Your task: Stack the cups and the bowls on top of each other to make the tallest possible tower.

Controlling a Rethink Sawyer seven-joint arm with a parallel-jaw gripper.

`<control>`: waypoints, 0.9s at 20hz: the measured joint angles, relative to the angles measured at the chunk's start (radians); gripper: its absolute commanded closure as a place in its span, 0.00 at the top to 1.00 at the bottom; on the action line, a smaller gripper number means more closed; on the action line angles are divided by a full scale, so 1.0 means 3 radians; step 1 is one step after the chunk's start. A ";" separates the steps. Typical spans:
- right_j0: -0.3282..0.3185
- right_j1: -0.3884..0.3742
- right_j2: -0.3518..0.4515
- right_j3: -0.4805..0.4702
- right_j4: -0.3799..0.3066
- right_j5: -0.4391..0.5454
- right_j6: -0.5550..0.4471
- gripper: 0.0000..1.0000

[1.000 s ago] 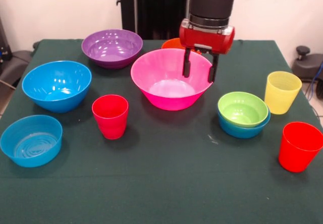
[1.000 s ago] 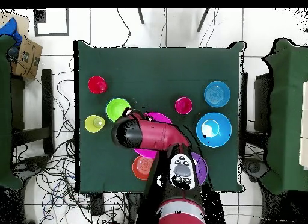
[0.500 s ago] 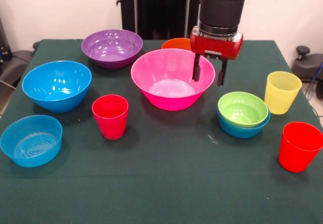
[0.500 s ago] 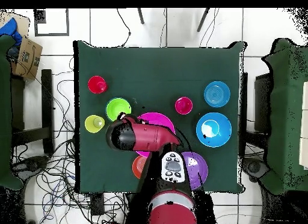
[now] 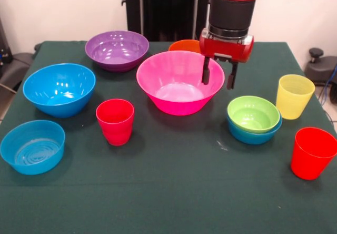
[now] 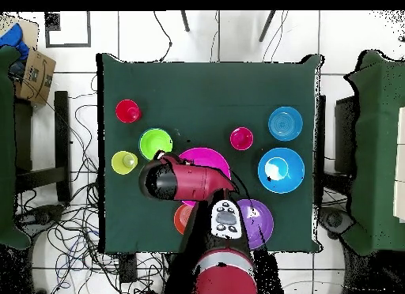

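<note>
My gripper (image 5: 218, 84) hangs open and empty over the right rim of the big pink bowl (image 5: 174, 86), with one finger (image 5: 206, 74) above the bowl's inside and the other outside it. A small orange bowl (image 5: 182, 45) peeks out behind the pink one. To the right, a lime green bowl (image 5: 253, 113) sits nested in a small blue bowl (image 5: 256, 134). Right of them stand a yellow cup (image 5: 294, 96) and a red cup (image 5: 311, 153). Another red cup (image 5: 115, 121) stands left of centre. In the overhead view the arm (image 6: 190, 180) covers the gripper and part of the pink bowl (image 6: 207, 157).
A purple bowl (image 5: 117, 48) sits at the back left. A large blue bowl (image 5: 59, 88) and a shallower blue bowl (image 5: 32, 146) lie along the left side. All stand on the green table (image 5: 184, 192). Cables lie on the floor (image 6: 71, 141) around it.
The gripper has moved right from over the pink bowl's right part to its right rim and come down slightly. In the last half second it hardly moved. No bowl or cup has moved.
</note>
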 measured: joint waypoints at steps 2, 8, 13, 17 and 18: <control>0.0000 0.0013 0.0000 0.0000 0.0000 -0.0018 0.0000 1.00; 0.0000 0.0083 0.0000 0.0001 -0.0001 -0.0143 0.0000 1.00; 0.0008 0.0182 -0.0002 0.0000 -0.0001 -0.0245 0.0000 1.00; 0.0047 0.0298 -0.0018 -0.0006 0.0000 -0.0298 0.0000 1.00; 0.0058 0.0328 -0.0021 -0.0007 0.0000 -0.0306 0.0000 1.00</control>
